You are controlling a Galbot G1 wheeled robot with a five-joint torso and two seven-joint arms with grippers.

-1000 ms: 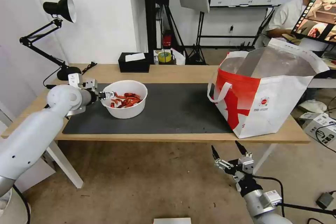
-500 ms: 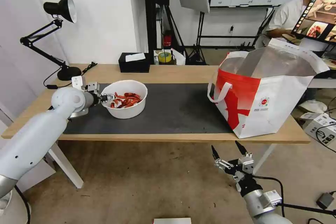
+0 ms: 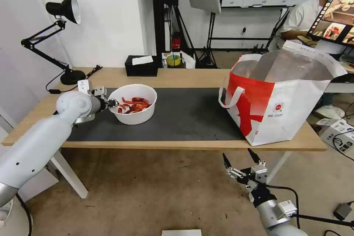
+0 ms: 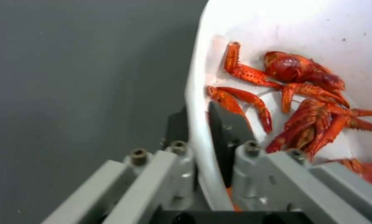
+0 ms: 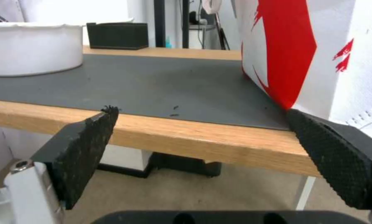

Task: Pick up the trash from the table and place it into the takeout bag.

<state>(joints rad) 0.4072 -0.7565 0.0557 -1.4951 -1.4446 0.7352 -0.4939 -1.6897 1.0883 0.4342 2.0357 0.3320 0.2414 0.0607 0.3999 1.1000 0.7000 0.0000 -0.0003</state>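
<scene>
Left end effector (image 3: 112, 103) gripping the bowl's (image 3: 133, 115) rim.
Its fingers are clamping the wall at the bowl's nine o'clock, on the counter's (image 3: 177, 77) mat (image 3: 184, 114); the takeout bag (image 3: 280, 97) is standing at three o'clock, right end effector (image 3: 240, 159) hanging spread apart below.

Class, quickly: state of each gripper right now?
Left gripper: shut on the white bowl rim.
Right gripper: open, holding nothing, below the table edge.

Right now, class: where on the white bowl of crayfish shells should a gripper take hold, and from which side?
Grip the thin upright rim of the bowl on the side facing the left gripper, one finger inside, one outside. The wall is thin enough to span and the shells lie toward the middle, leaving that edge fairly clear.
</scene>
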